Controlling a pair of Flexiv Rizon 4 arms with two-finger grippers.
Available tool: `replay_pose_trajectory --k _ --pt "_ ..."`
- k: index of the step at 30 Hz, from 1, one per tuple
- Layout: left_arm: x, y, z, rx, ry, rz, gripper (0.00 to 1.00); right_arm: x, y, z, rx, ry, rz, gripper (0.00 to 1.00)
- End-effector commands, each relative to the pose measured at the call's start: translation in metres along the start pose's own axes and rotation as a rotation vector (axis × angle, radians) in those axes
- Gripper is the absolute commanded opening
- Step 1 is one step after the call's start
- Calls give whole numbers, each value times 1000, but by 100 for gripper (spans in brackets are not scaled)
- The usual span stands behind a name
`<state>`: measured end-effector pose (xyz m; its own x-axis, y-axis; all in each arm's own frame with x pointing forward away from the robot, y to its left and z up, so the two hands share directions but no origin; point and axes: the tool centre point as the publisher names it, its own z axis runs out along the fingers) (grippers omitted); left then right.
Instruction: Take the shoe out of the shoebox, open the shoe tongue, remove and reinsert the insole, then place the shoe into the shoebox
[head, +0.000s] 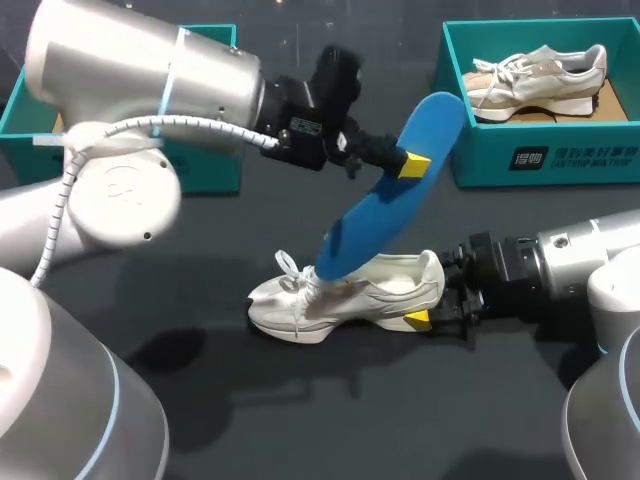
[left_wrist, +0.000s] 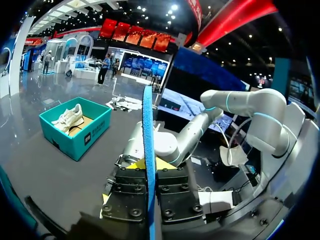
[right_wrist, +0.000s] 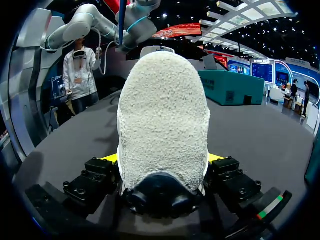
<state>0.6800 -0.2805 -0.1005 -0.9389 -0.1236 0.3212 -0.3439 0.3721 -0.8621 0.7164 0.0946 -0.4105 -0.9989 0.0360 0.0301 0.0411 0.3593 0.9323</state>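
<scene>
Shoe (head: 345, 297) upright at middle of desk (head: 200, 400), heel clamped by right end effector (head: 437, 297). Left end effector (head: 405, 160) clamped on blue insole (head: 390, 190), lower end at shoe mouth. Step: insole removal or reinsertion, unclear which. Next, if reinserting: feed tip down toward toe, heel steady.

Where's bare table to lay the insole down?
Bare table lies on the near side of the shoe, and between the shoe and the right box. Crowded at the heel, where the right pincer grips, and above it, where the left pincer holds the insole.
</scene>
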Motion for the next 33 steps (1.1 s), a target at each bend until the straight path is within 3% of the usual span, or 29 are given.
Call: replay_pose_trajectory --k 1,7,9,19,24,33 --pt "16 0 -22 104 12 5 0 1 1 1 4 -2 1 0" --pt "34 -12 -46 172 80 3 0 1 1 1 4 -2 1 0" --pt "40 -14 -61 228 124 -19 0 1 1 1 4 -2 1 0" --pt "40 -14 -61 228 124 -19 0 1 1 1 4 -2 1 0" --pt "57 -10 -82 321 152 -47 0 1 1 1 4 -2 1 0" --pt "76 -9 -105 303 112 -125 0 1 1 1 4 -2 1 0"
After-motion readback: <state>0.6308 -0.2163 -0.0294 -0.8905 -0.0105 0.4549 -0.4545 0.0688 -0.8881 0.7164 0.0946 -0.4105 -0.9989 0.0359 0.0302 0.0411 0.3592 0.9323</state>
